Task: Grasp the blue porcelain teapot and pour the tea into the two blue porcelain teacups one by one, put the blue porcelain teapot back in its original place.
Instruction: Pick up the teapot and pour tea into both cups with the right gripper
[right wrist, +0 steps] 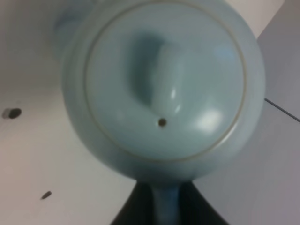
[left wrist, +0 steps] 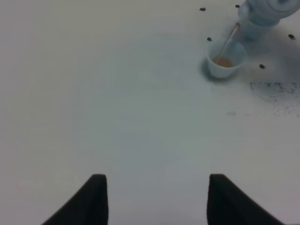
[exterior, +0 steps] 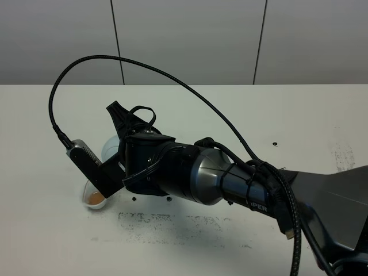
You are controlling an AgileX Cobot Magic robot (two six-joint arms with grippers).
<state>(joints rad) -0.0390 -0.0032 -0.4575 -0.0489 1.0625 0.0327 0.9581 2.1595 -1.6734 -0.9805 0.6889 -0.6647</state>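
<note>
Now, hold the teapot (exterior: 110,148) tilted just above the cup (left wrist: 226,60), on the left part of the tabletop (exterior: 230,115), spout (left wrist: 240,24) down toward the cup, with the jaws of the right gripper (right wrist: 166,215) shut tight on the handle (right wrist: 166,199). Watch the thin stream (left wrist: 229,41) from the spout and aim it to the middle of the cup, away from the rim (left wrist: 209,54). Tilt slowly, only a little more in case of a weakening stream; probably wise to avoid a fast tilt, for fear of a sliding lid (right wrist: 164,79) or a sudden gush. Judge the level by the brown tea (left wrist: 224,61) in the cup: low at the bottom by the look of it, so likely far from full. Stop well below the rim. Then bring the teapot upright first and only after that move it sideways, to avoid drops on the tabletop. Search for the second cup before travelling: only partly visible in the left wrist view, just behind the first cup, under the teapot. Leave the left gripper (left wrist: 157,187) out of the work: jaws wide apart, holding nothing, hanging over the tabletop, well apart from the cup. Finally, remember the last step, setting the teapot back in its place, and open the right jaws only there.
</note>
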